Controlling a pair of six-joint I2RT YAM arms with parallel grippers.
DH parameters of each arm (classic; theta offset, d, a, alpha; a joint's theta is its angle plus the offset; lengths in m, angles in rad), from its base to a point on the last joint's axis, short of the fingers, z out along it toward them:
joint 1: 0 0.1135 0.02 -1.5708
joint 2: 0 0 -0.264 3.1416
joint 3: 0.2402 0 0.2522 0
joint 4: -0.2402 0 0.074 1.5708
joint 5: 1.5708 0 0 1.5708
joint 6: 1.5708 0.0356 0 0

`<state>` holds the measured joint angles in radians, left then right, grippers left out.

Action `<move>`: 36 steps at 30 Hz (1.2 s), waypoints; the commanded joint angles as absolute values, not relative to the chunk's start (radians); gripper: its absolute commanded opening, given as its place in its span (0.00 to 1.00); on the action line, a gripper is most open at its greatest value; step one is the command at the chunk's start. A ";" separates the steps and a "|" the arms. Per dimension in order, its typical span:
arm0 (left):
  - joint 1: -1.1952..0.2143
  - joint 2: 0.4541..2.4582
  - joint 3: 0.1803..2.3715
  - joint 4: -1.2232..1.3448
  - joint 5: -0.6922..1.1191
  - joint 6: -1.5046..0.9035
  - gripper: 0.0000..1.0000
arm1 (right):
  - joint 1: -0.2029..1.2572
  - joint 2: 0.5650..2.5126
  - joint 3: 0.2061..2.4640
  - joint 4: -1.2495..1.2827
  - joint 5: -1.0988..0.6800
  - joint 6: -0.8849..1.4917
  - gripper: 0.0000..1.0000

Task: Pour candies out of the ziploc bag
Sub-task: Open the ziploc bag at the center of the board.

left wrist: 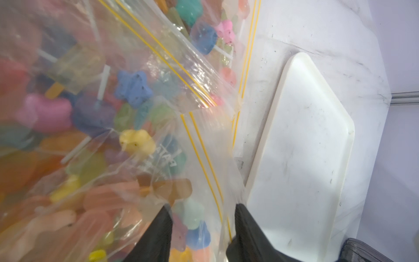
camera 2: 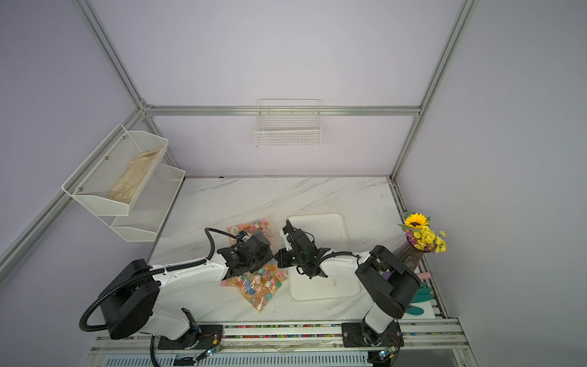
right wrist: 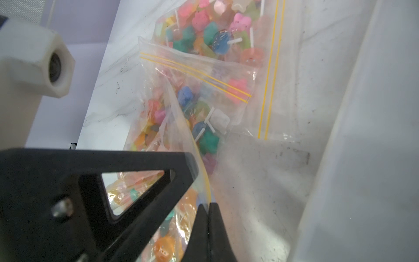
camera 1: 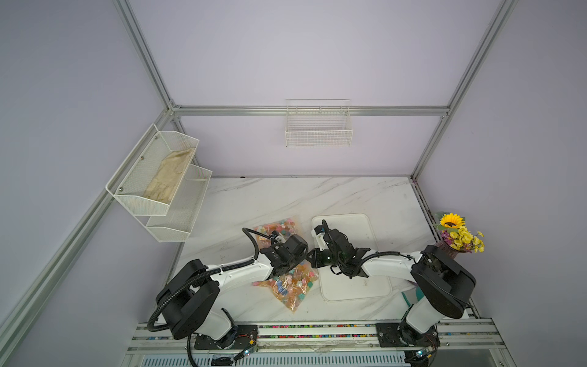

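Right claw (right wrist: 208, 207) is doing the real work as far as I can see. Its two black fingers are pressed together on the thin clear lip of the ziploc bag (camera 1: 287, 287), right by the yellow zip lines. Left claw (left wrist: 202, 207) comes at the same mouth edge from the other side with its fingers apart, film and a couple of sweets between them, and I can't tell if it has any real bite. So the bag lies on the desk (camera 1: 286, 197) between the two claws. Its mouth end is up at the claws and faces the white tray (camera 1: 355, 289), which sits just beside it on the right arm's side. The fat closed end trails off toward the front of the desk. That's the bit that matters imo: the opening points at the tray, and the right arm is the nearer one to it. Candies (left wrist: 132, 87) look to be all inside, none on the tray. They're chunky little stars and flowers, translucent blue, pink, green, yellow and orange, on thin pale sticks. Plastic is slack, crinkly and glossy, while the tray is smooth, matte, round-cornered and a bit scuffed. A second candy bag (camera 1: 276, 227) lies farther back, past the left claw.
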<state>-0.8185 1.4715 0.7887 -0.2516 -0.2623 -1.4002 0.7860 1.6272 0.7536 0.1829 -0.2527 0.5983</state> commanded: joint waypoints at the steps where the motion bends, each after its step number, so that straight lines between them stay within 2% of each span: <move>1: -0.812 1.456 0.875 -0.170 -0.255 -1.360 0.45 | 0.781 1.589 0.756 0.186 -0.256 0.603 0.00; 3: -0.813 1.466 0.884 -0.170 -0.252 -1.358 0.43 | 0.781 1.589 0.756 0.184 -0.259 0.601 0.00; 8: -0.810 1.488 0.894 -0.170 -0.239 -1.359 0.27 | 0.782 1.588 0.757 0.183 -0.258 0.600 0.00; 13: -0.811 1.496 0.896 -0.170 -0.233 -1.359 0.25 | 0.780 1.594 0.759 0.181 -0.260 0.598 0.00; 19: -0.810 1.523 0.911 -0.185 -0.223 -1.365 0.18 | 0.780 1.588 0.758 0.181 -0.256 0.595 0.00; 22: -0.811 1.531 0.919 -0.187 -0.213 -1.370 0.19 | 0.781 1.590 0.761 0.179 -0.257 0.595 0.00; 28: -0.810 1.511 0.942 -0.252 -0.208 -1.371 0.30 | 0.780 1.594 0.763 0.178 -0.252 0.595 0.00; 36: -0.810 1.515 0.931 -0.271 -0.205 -1.376 0.26 | 0.780 1.598 0.764 0.179 -0.246 0.594 0.00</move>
<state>-0.8139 1.5295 0.8665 -0.2653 -0.2108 -1.3731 0.7853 1.6192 0.7536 0.1635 -0.2550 0.5976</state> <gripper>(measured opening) 0.262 0.041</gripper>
